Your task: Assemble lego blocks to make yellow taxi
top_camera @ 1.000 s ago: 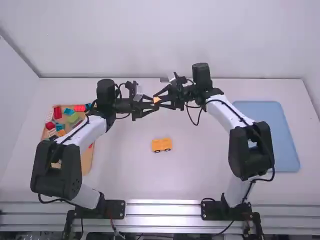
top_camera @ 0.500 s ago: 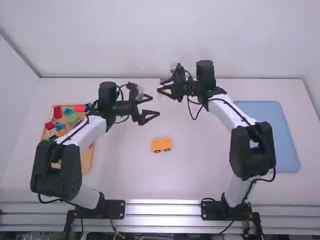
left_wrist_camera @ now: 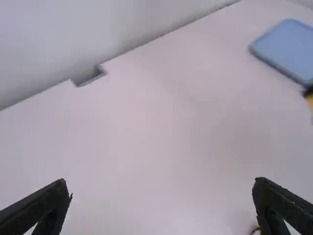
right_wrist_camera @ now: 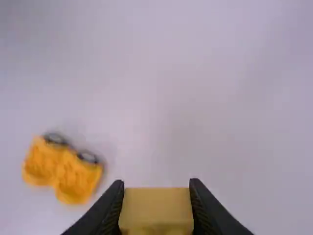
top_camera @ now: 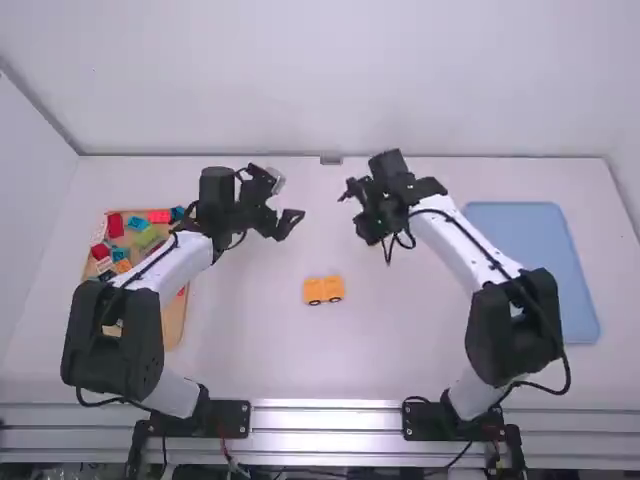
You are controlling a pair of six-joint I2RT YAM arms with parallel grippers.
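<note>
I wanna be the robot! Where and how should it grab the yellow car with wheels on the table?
Probably from straight above, pinching the middle of the yellow car across its narrow way. It's longer than it is wide, and the wheels sit along one long side, so one finger could press between them.

You are looking forward and down from above and behind the table in the high view, sharing the blue tray with the left wrist view, which is facing across toward the wall; your right wrist view is peering down from nearer, sharing the yellow wheeled piece.
</note>
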